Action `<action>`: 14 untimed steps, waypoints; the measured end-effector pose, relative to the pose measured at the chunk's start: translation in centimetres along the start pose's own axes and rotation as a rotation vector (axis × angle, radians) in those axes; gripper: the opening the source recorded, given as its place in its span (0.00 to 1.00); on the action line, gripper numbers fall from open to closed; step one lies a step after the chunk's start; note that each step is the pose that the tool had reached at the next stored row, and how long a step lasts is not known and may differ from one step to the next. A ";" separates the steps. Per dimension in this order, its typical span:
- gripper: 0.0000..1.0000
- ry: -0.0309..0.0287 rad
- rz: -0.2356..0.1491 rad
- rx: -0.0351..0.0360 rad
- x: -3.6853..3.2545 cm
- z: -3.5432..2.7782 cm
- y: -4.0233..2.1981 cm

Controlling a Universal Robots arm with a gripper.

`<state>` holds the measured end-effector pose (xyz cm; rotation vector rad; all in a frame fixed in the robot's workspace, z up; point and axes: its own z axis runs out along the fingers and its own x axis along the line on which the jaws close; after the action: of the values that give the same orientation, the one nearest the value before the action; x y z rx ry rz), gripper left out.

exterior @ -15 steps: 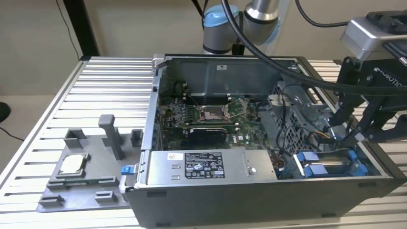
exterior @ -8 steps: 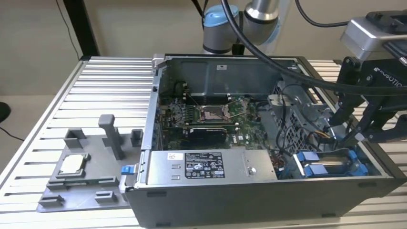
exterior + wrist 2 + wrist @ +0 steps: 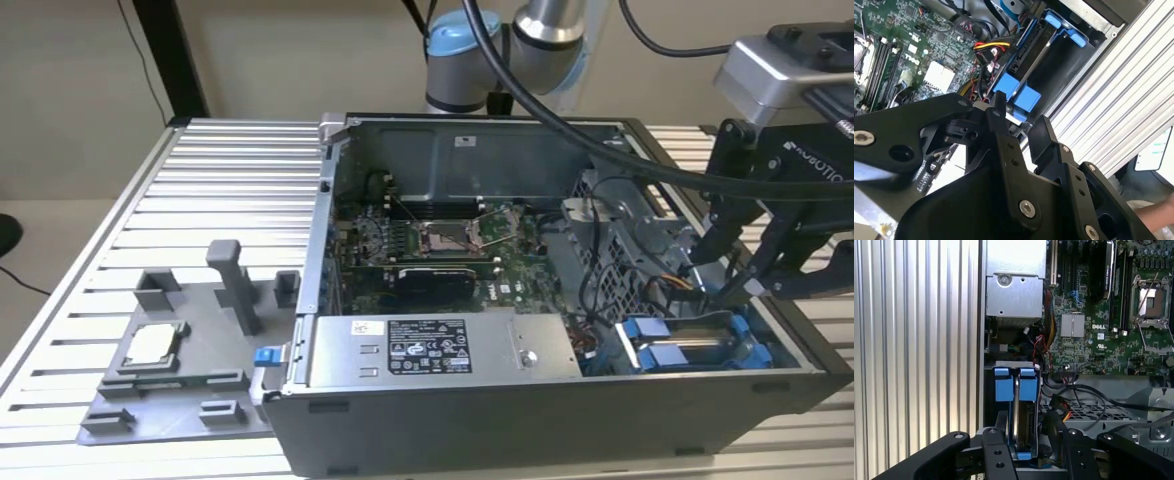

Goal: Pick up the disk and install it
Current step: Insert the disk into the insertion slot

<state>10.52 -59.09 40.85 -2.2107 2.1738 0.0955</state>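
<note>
- Two jaws of the gripper (image 3: 1029, 432) are spread apart, astride the disk (image 3: 1026, 412) seated edge-up in the drive bay (image 3: 1015, 363)
- Adjacent cables (image 3: 1061, 410) could be snagged, or the disk tilted, by sideways travel

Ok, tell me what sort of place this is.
Probably a robotics lab bench for computer assembly: an open computer case sits on a slatted aluminium table, a grey fixture tray beside it, and the arm's gripper hangs at the blue-framed disk in its bay.
</note>
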 end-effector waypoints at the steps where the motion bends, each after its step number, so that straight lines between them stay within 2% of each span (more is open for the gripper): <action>1: 1.00 0.0000 0.000 0.0000 0.00 0.00 0.00; 7: 1.00 -0.0007 0.000 0.0001 0.00 0.04 0.01; 14: 1.00 -0.0376 -0.001 0.0058 0.04 0.54 -0.26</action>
<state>10.77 -59.09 40.30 -2.1885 2.1511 0.1296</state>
